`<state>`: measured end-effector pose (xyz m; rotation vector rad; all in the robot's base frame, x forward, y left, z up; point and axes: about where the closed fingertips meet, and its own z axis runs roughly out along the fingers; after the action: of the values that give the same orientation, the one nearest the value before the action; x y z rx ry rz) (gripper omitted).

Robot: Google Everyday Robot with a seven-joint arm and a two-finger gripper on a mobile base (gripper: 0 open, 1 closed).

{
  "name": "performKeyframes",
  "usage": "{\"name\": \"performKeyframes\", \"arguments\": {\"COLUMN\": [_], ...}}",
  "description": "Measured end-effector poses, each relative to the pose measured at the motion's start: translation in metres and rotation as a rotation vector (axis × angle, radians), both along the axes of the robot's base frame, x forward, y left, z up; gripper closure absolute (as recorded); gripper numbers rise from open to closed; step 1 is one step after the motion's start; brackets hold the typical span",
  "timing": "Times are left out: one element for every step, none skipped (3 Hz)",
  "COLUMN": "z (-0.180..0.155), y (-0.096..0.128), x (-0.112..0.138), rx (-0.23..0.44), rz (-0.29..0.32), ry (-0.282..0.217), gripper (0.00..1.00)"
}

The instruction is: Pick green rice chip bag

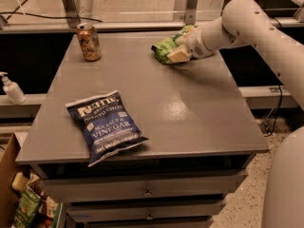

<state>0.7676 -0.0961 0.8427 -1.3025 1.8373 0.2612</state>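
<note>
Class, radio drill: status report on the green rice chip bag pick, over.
Gripper far right, against small crinkly light-green rice chip bag. Hold unconfirmed. Dark blue Kettle chip bag well clear, near front.

Likely a lab; the gripper is over the far edge of a grey drawer cabinet; metal framing and a floor cable lie beyond it.

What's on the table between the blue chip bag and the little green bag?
Nothing, just bare grey tabletop, as the camera view shows. The claw is at the green rice chip bag, at the far side; the blue bag lies near the front.
</note>
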Motion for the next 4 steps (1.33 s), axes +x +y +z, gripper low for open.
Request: {"name": "performKeyframes", "arguments": {"z": [0.035, 0.085, 0.116, 0.133], "y": [-0.004, -0.005, -0.003, -0.004], "x": [-0.006, -0.023, -0.039, -0.049], "rx": [0.049, 0.116, 0.160, 0.190], "rz": [0.010, 0.037, 0.061, 0.067], "ry": [-0.045, -0.098, -0.127, -0.143], "gripper": [1.00, 1.00, 1.00, 1.00]}}
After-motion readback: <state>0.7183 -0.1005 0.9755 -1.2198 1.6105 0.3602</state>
